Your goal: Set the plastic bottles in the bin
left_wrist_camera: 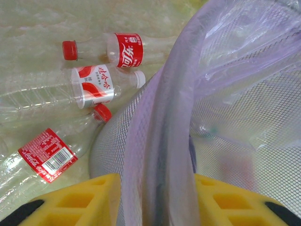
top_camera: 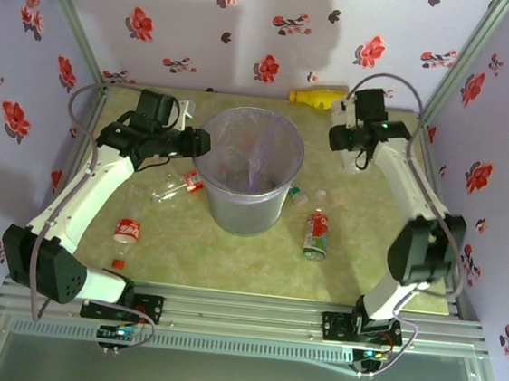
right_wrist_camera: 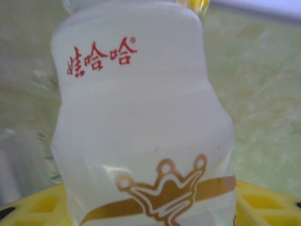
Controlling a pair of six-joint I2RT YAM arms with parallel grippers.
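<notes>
Gripping bin (top_camera: 254,210) rim and white bottle (right_wrist_camera: 141,117)
Rim pinched by left end effector (left_wrist_camera: 157,183), clear bottles (left_wrist_camera: 94,84) lying on tabletop (left_wrist_camera: 37,23) to its left; right end effector (right_wrist_camera: 150,207) closed around white bottle

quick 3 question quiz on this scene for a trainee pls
1. True or false: the bin rim runs between the left claw fingers.
2. What sits between the right claw fingers? A a cup; B a white bottle; C a sponge.
3. Fill in: the yellow bottle lies at the foot of the ___ wall.
Key: 1 true; 2 B; 3 back.
</notes>
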